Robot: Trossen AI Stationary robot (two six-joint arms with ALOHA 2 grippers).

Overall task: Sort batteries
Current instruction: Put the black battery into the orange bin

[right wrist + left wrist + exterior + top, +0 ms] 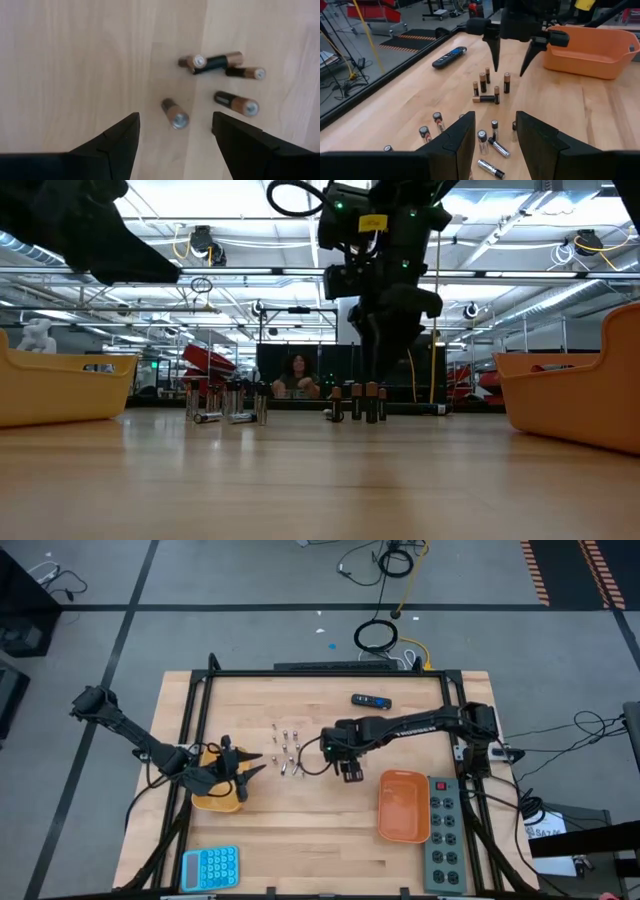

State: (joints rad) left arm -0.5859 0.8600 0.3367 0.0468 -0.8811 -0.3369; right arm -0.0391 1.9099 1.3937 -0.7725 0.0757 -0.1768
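The batteries lie in two loose groups on the wooden table. Several silvery cells (pixel 485 142) stand or lie close ahead of my left gripper (pixel 495 117), which is open beside the yellow tray (pixel 215 795). Several dark, copper-ended cells (pixel 490 87) stand or lie farther off. My right gripper (pixel 175 120) hovers open above these, fingers pointing down. One upright dark cell (pixel 175 114) stands below the gap between its fingers, untouched. In the low view the right gripper (pixel 385 330) hangs clear above the dark cells (pixel 358 402).
An orange tray (pixel 403 805) sits right of the batteries, with a grey power strip (pixel 443 835) beyond it. A black-and-blue remote (pixel 370 700) lies toward the far edge and a blue calculator (pixel 210 867) at the near edge. Bare wood lies between the groups and the trays.
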